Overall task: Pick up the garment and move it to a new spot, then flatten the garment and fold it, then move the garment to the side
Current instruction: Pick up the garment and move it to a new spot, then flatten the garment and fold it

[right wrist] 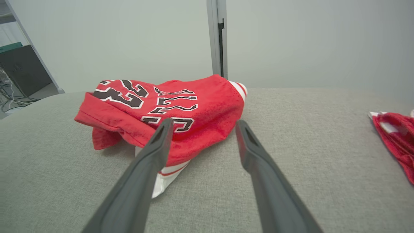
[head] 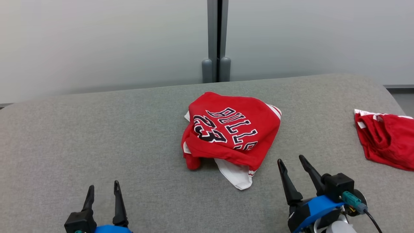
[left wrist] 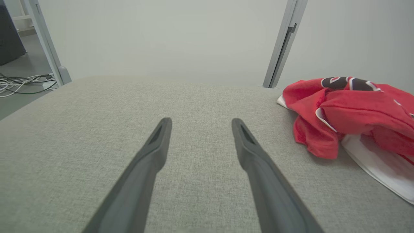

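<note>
Fingers (head: pixel 119 204) of my left gripper (head: pixel 103 185) stand spread above the bare grey fabric-covered counter (head: pixel 97 136) at the lower left of the head view, holding nothing. My right gripper (head: pixel 290 159) is spread and empty too, its tips just short of the near right edge of the crumpled red mesh jersey (head: pixel 231 129) with black "BULLS 23" lettering and white trim. The jersey lies heaped mid-counter. A second red mesh garment (head: pixel 385 142) sits well apart at the counter's right edge.
</note>
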{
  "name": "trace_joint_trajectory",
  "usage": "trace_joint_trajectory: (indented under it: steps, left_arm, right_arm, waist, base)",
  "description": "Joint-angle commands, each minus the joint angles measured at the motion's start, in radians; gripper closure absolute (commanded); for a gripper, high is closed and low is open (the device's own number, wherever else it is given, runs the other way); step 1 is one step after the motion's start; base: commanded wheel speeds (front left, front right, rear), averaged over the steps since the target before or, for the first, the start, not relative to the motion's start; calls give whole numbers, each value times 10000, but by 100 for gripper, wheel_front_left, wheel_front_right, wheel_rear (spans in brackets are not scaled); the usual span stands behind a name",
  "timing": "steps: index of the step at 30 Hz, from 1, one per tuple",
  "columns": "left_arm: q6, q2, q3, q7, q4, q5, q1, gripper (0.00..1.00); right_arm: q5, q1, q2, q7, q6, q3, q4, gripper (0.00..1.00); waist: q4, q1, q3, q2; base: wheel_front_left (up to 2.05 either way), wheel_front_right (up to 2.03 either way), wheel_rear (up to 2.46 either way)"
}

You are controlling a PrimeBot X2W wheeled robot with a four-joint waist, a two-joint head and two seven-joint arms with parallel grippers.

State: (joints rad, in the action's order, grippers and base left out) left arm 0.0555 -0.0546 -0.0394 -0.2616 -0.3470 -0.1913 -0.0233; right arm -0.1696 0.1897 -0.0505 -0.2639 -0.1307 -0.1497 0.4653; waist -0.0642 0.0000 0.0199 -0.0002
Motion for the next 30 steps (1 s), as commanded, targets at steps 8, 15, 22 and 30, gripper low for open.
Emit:
trace_joint_trajectory:
  steps: [8, 15, 22, 30]
  left_arm:
    - [-90, 46, -319, -47, -6, -28, 306, 0]
    - [-32, 42, -963, -47, -87, -245, 712, 0]
    - [75, 42, -1105, -47, -68, -354, 856, 0]
    - [153, 46, -1101, -47, 95, -631, 962, 0]
  right_arm:
    - [80, -169, -12, -4, -1, -133, 376, 0]
    - [129, 273, -15, -7, -1, -414, 1347, 0]
    - [656, 784, -18, -6, -1, 91, 2799, 0]
    - [1296, 1375, -39, 4, 2, 1116, 3410, 100]
  waist:
    - [532, 0, 307, 2]
    - [1402, 0, 876, 2]
    - [2036, 0, 1254, 2]
    - [2005, 0, 1305, 2]
  base:
    - [0, 0, 0]
    - [0, 0, 0]
    - [0, 0, 0]
    - [0, 0, 0]
